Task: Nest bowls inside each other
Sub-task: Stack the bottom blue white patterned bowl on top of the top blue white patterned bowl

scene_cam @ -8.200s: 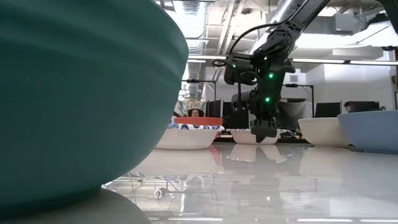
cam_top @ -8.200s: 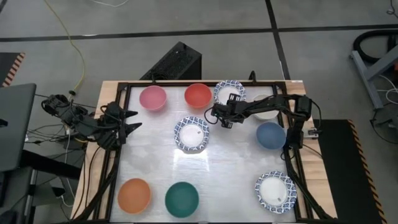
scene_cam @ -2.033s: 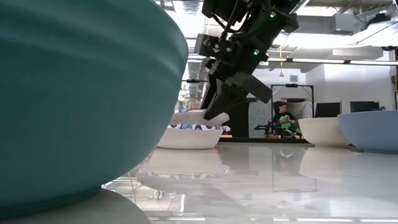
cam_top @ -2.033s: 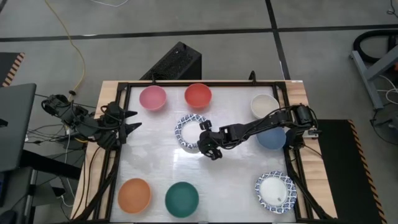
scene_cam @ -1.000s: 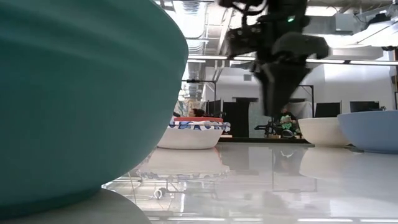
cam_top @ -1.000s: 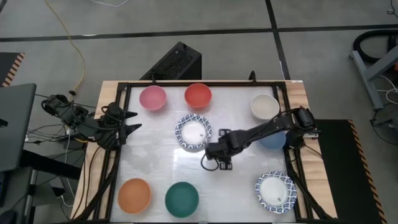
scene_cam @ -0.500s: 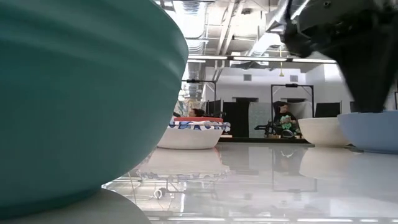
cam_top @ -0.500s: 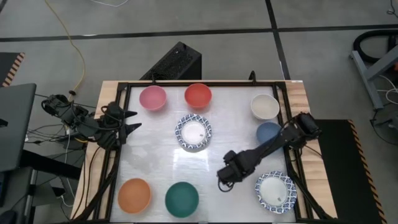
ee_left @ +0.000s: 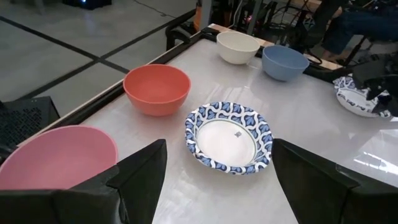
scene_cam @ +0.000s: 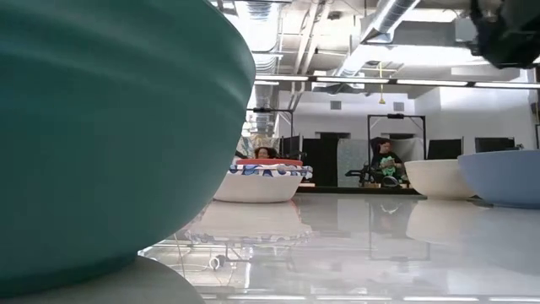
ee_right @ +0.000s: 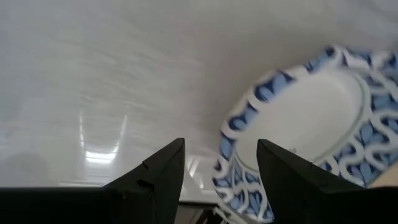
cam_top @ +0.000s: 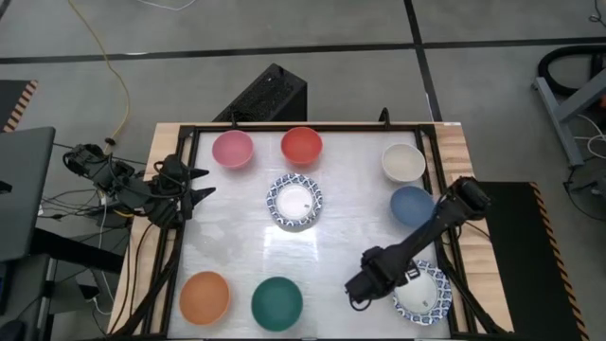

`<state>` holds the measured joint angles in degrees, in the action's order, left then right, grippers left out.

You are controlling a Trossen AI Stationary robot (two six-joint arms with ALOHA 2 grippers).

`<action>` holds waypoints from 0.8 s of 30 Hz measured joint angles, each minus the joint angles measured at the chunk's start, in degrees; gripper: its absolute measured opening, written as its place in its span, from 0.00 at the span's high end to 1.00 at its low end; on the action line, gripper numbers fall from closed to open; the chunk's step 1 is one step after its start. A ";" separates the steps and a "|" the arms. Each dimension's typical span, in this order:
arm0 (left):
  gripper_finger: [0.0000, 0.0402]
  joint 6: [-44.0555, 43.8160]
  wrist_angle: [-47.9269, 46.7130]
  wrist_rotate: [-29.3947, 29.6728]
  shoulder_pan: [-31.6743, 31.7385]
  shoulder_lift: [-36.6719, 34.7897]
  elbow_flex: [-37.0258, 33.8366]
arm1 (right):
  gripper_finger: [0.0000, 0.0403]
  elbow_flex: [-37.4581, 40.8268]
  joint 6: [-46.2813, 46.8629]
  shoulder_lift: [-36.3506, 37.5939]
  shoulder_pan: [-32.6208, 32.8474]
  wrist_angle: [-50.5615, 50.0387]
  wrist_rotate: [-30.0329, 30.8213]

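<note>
Blue-rimmed bowl (cam_top: 421,292) upright, right pincer (cam_top: 358,294) beside

Blue-patterned bowl (cam_top: 419,290), pink bowl (cam_top: 232,149)

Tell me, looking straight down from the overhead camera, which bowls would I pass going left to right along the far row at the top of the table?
Pink bowl → red bowl → cream bowl.
</note>
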<state>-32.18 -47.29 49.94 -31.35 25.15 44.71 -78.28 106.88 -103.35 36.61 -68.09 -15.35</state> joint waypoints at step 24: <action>0.31 -3.10 1.53 0.00 0.00 0.00 -6.64 | 0.46 0.82 7.47 -0.46 4.32 -1.99 6.95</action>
<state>-35.29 -45.76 49.93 -31.35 25.15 38.06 -77.46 114.35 -103.81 40.94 -70.09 -8.39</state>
